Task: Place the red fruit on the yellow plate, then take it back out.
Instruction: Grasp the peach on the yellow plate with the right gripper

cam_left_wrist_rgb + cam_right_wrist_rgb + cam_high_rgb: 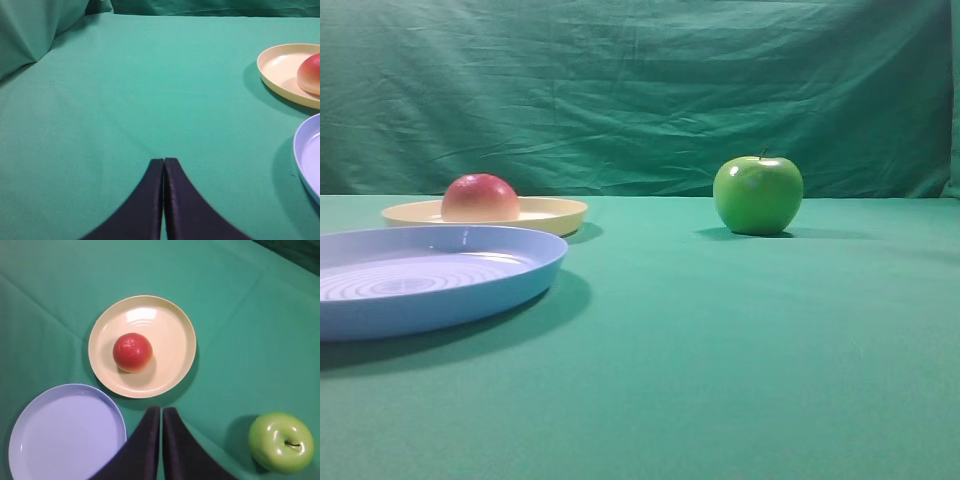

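The small rounded red fruit (132, 352) sits inside the shallow round cream-yellow plastic plate (172, 330), left of centre. It looks smooth, rigid and probably light, so grip across its widest middle. The right pincer (161, 412), above the plate's near rim, is clenched empty.

Green cloth-covered table (740, 350). Directly on cloth: yellow plate (170, 320), blue plate (45, 440) just beside it with a narrow gap, and green apple (281, 441) upright, stem up, well apart from both plates
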